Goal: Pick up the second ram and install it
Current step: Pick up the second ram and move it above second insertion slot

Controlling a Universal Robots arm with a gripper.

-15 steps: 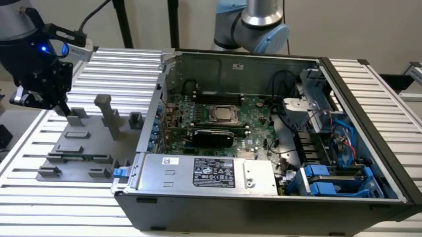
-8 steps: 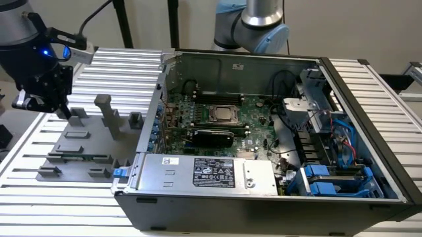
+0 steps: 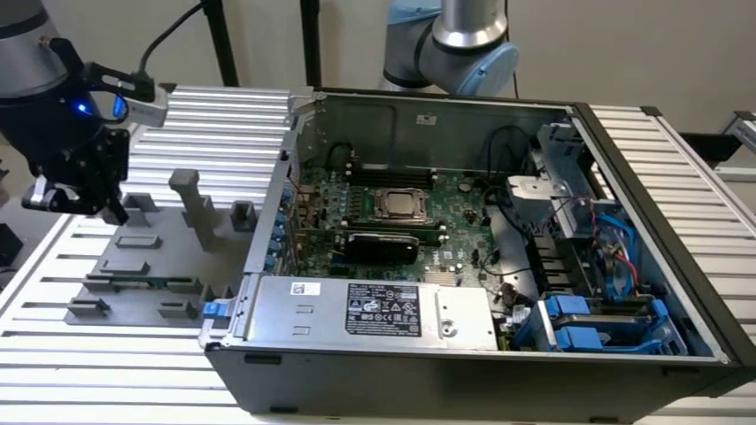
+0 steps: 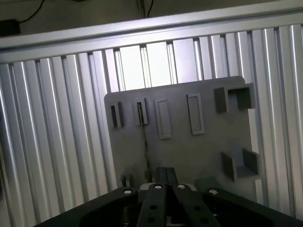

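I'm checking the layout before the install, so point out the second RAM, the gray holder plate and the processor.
Second RAM (image 4: 146, 146): wrist view, thin upper edge.
Gray holder plate (image 4: 189, 156): wrist view, bare flat surface.
Processor (image 3: 401, 204): exterior view, metal lid.

So the slatted metal table (image 3: 71, 372) has a big open computer case (image 3: 473, 385) on it, and just beside that, toward the exterior view's left, a flat gray plastic holder (image 3: 172, 257).

Glare on slatted table (image 4: 146, 64) (nearly white), wrist view dim.
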